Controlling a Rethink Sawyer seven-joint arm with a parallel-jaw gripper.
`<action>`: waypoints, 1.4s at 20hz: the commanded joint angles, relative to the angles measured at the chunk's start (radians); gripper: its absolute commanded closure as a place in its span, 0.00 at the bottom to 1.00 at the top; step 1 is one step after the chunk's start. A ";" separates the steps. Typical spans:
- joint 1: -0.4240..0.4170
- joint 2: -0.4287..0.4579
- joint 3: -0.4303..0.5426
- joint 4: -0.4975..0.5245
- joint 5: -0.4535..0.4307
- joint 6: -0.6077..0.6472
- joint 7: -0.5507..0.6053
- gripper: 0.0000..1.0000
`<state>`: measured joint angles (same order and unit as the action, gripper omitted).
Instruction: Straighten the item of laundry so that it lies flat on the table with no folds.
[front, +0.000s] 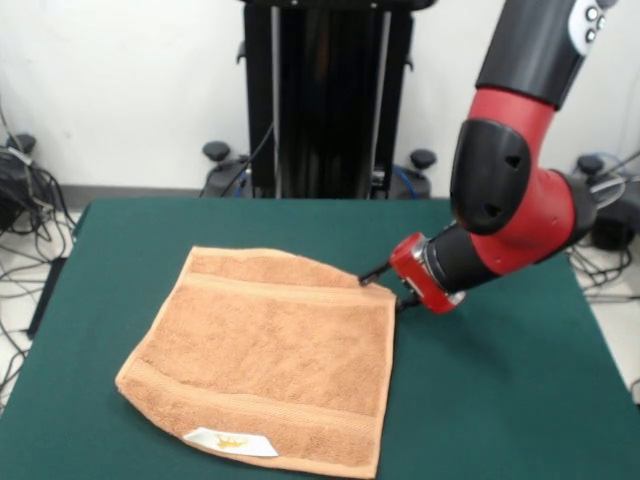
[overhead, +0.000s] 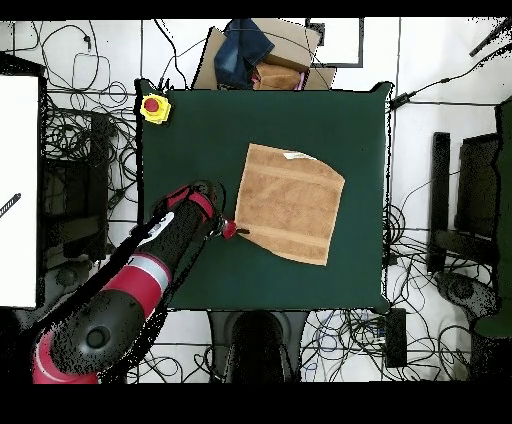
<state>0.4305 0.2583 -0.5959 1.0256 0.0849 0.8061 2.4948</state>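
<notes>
White wall (front: 120, 90) behind, plain, evenly lit. Pale tiled floor (overhead: 415, 140) with dark joint lines all round. Black cables (overhead: 85, 135) lie tangled over the floor on several sides. Black upright stand (front: 325, 95) at centre back, on a base with castors (front: 215, 152). Yellow box with red button (overhead: 154, 107) at one corner. Cardboard box (overhead: 285, 60) with dark blue cloth (overhead: 243, 52) just past the near edge. White panel (overhead: 20, 190) at the side

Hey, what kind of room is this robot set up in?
Probably a robotics lab: a red and black arm works over a green table, loose cables cover the floor, and a yellow emergency-stop button sits at one corner.
</notes>
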 joint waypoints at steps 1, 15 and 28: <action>0.033 0.046 0.203 0.077 0.091 0.067 0.187 0.00; 0.072 0.068 0.172 0.081 0.089 0.059 0.212 0.00; 0.073 0.065 0.174 0.125 0.077 0.018 0.195 0.00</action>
<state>0.5034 0.2529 -0.5834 1.0987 0.0931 0.8081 2.4948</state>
